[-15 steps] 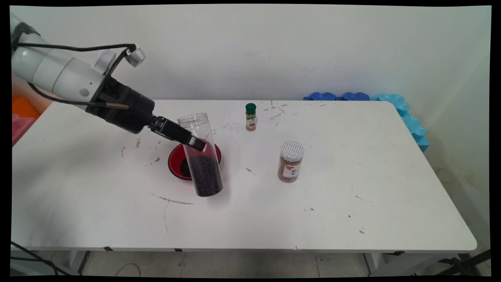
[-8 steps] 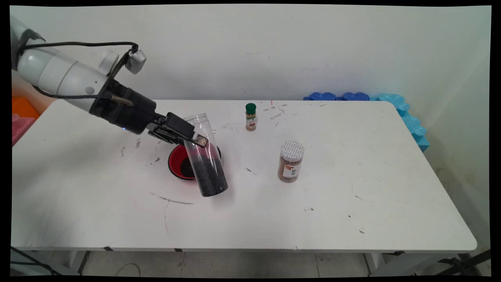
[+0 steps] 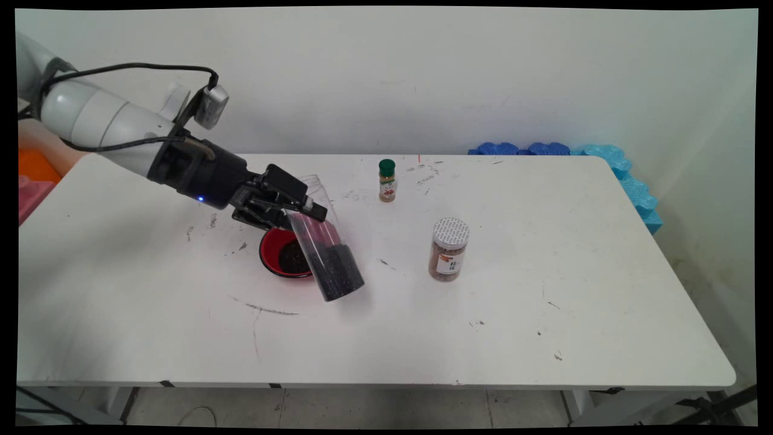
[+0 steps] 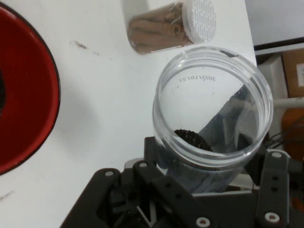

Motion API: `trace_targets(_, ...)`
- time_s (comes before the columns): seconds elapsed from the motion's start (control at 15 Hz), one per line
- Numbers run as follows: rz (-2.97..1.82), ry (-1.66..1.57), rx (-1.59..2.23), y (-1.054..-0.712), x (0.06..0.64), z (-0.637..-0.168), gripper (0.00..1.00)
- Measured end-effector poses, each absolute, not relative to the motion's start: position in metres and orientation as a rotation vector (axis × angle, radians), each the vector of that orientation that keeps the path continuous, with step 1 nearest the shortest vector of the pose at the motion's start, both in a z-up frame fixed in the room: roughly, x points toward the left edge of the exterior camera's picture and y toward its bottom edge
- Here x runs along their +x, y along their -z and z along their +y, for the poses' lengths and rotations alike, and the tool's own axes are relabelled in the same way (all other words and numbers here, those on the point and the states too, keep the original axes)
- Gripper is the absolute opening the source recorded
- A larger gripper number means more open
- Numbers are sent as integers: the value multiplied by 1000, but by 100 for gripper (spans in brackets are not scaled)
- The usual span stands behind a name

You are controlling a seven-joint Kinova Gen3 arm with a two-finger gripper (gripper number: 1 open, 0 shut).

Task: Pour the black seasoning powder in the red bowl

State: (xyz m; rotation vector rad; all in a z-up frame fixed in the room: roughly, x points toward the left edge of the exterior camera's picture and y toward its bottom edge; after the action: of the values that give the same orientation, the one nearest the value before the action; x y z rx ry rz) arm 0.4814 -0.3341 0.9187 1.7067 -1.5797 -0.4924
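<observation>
In your pincer, clamped shut on it, is the open clear jar of dark grains, tilted mouth-up over the red bowl just below. You look mid-tilt; further tipping needs the mouth kept above that bowl.

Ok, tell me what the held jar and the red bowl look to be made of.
Jar: clear, glossy plastic by the look; dark grains show through its wall, and the hand view shows a moulded rim.
Red bowl: smooth, glossy red inside with a black rim; plastic or lacquer, can't tell which.
</observation>
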Motion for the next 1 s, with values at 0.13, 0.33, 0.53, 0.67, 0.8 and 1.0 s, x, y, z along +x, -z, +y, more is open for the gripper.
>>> trace_targets(0.13,-1530,523,1751,-916,482,-335,0)
trace_targets(0.33,-1465,560,1808,-911,482,-337,0)
trace_targets(0.53,-1408,597,1866,-906,483,-338,0)
trace_targets(0.67,-1366,622,1902,-903,483,-339,0)
trace_targets(0.8,-1317,649,1939,-900,484,-341,0)
trace_targets(1.0,-1227,702,1999,-896,484,-342,0)
